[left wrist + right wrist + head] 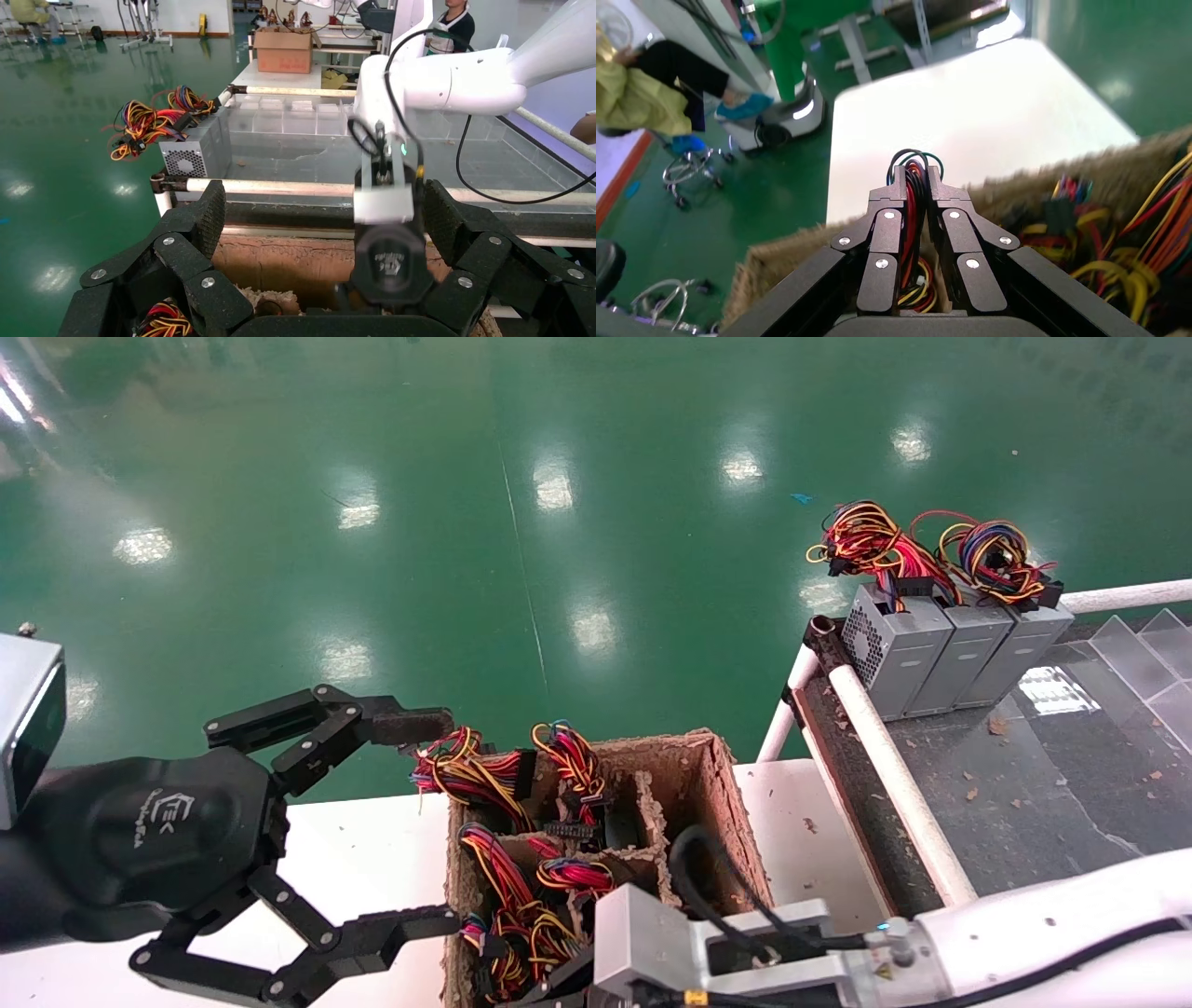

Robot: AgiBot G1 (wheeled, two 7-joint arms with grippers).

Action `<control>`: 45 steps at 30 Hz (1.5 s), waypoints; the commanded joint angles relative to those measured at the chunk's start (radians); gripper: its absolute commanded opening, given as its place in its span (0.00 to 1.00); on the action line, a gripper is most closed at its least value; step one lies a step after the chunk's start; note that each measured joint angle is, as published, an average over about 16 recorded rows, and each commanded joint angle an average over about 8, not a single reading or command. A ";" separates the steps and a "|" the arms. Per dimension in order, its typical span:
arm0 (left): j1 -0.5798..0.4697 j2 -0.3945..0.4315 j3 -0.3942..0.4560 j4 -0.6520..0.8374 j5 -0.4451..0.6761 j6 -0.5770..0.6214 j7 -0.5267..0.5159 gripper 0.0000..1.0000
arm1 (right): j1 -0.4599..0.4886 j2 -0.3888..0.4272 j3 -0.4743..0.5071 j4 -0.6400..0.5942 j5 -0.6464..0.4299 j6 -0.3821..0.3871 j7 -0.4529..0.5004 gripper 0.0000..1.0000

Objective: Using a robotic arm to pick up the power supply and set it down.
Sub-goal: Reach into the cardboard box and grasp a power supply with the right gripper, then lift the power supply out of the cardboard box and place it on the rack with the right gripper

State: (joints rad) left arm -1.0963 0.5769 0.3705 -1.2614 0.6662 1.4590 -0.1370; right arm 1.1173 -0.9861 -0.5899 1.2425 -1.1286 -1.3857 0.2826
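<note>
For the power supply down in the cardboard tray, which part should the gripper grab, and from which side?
Its wire bundle, from the side. The supply sits sunk in a tray compartment, so the walls block its sides and only the wires stick up. The right gripper is already closed on them; the left gripper hangs open beside the tray.

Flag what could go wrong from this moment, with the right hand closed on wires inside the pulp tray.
1. The right hand pinches only a few wires, not the power supply's metal body, which is hidden; the wires may slip or strain when lifted.
2. Neighbouring wire bundles crowd the pulp tray, so a lift might snag them or drag the tray across the white table.
3. The open left hand hovers beside the tray, close to a rising load.
</note>
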 commanded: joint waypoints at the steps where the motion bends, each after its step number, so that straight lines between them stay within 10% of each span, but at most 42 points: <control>1: 0.000 0.000 0.000 0.000 0.000 0.000 0.000 1.00 | -0.005 0.014 0.014 0.025 0.023 0.001 0.006 0.00; 32: 0.000 0.000 0.000 0.000 0.000 0.000 0.000 1.00 | -0.011 0.327 0.371 0.048 0.411 0.012 -0.089 0.00; 45: 0.000 0.000 0.000 0.000 0.000 0.000 0.000 1.00 | 0.090 0.505 0.439 0.011 0.254 0.118 -0.158 0.00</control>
State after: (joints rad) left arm -1.0964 0.5768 0.3708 -1.2614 0.6660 1.4589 -0.1368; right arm 1.2032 -0.4872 -0.1496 1.2513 -0.8594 -1.2734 0.1290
